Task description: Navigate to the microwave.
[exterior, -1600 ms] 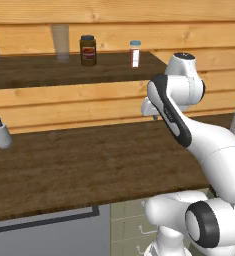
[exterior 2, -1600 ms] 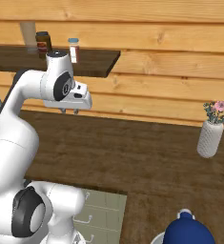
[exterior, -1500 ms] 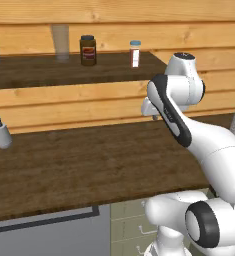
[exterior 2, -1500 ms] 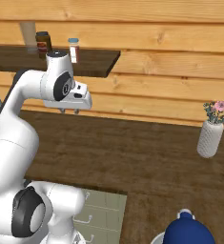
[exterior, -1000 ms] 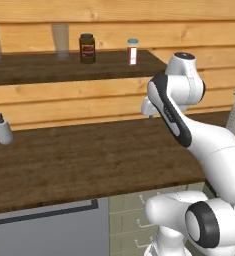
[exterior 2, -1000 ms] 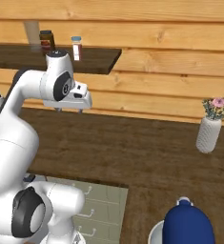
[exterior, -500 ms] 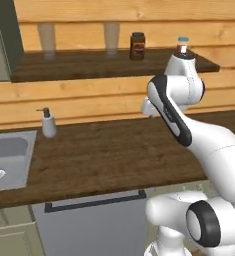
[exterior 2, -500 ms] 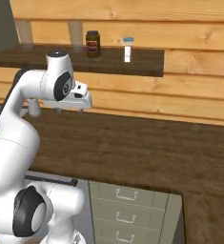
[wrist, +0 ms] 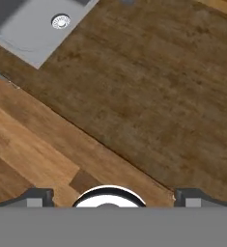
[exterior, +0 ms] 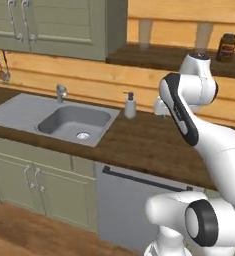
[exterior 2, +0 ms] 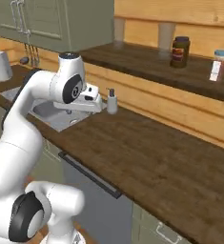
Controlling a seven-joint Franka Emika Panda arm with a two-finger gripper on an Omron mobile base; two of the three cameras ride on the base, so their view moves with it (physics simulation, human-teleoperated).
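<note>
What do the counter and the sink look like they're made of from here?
Counter: dark stained wood, matte, going by its visible grain and plank streaks. Sink: probably brushed steel or grey composite, being flat uniform grey with a round metal drain; the render leaves it open.

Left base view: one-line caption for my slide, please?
White arm raised over a dark wood counter, beside a steel sink and soap dispenser.
</note>
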